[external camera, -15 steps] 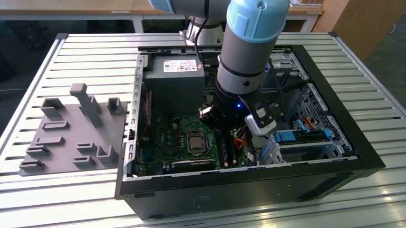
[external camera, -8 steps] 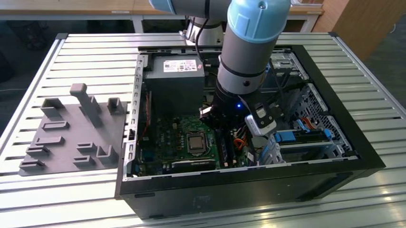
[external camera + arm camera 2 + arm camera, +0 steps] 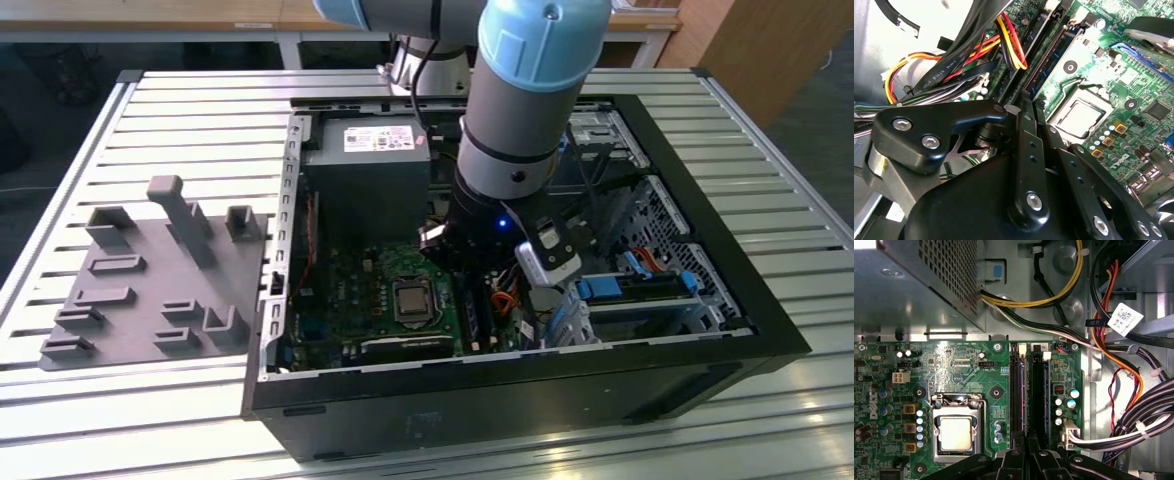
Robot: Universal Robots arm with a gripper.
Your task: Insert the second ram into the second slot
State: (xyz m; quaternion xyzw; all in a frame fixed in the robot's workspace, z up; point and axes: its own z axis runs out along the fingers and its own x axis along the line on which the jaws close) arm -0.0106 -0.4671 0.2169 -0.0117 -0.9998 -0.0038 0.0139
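1. I see a table (image 3: 747,120) of pale metal slats filling most of the exterior view.
2. Beyond its far edge stands a wooden bench (image 3: 160,20) with white legs.
3. At far right, a brown wooden panel (image 3: 761,40) rises over dark floor (image 3: 821,130).

The gray holder plate (image 3: 154,285) lies at the exterior view's left of the computer case (image 3: 747,300).

A robotics lab or workshop: an open computer case (image 3: 694,330) sits on a slatted aluminium table (image 3: 200,110) mid-frame, a grey fixture plate (image 3: 147,290) at left, wooden benches (image 3: 160,15) along the top edge.
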